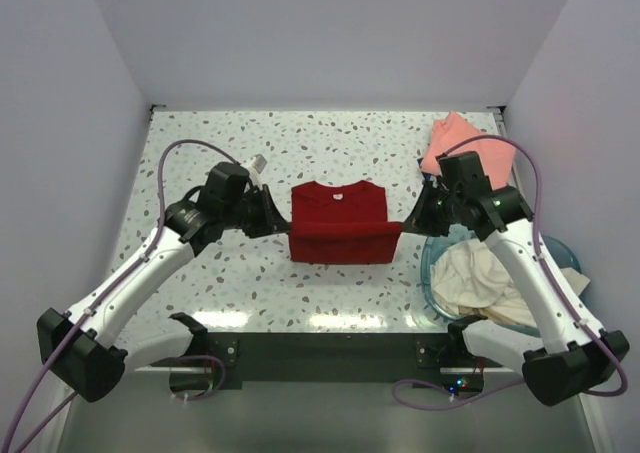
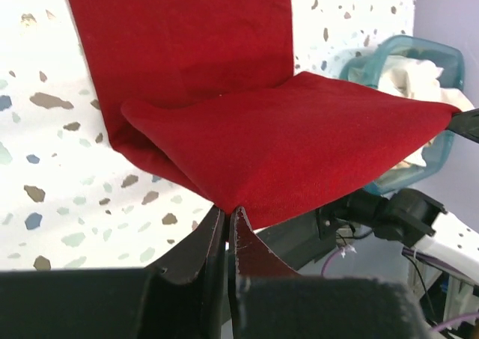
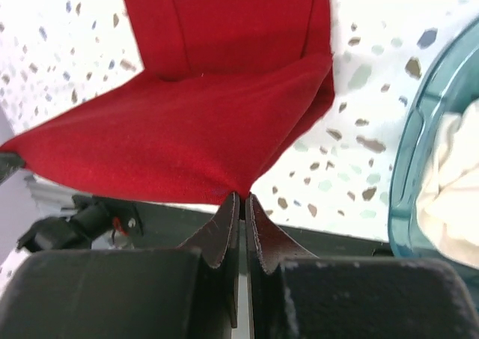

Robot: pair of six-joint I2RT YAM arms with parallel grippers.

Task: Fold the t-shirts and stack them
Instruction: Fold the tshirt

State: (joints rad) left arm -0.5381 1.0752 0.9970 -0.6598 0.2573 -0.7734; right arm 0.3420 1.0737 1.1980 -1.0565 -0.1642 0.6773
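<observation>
Surface: speckled white desk [image 1: 230, 153].
Near right: cream t-shirts [image 1: 480, 278] heaped in teal basket [image 1: 428, 273].
Centre: dark red t-shirt [image 1: 338, 218], near edge lifted, corners pinched shut by left hand [image 1: 283, 228] and right hand [image 1: 405, 225].
Far right: salmon t-shirt [image 1: 455, 143].
Room: plain white walls [image 1: 330, 33].

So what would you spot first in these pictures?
The big red shirt in the middle of the table, with its near edge held up. The left fingers and right fingers each pinch a corner of it, shut tight. On the right, a teal basket holds cream shirts, with a pink shirt behind it.
</observation>
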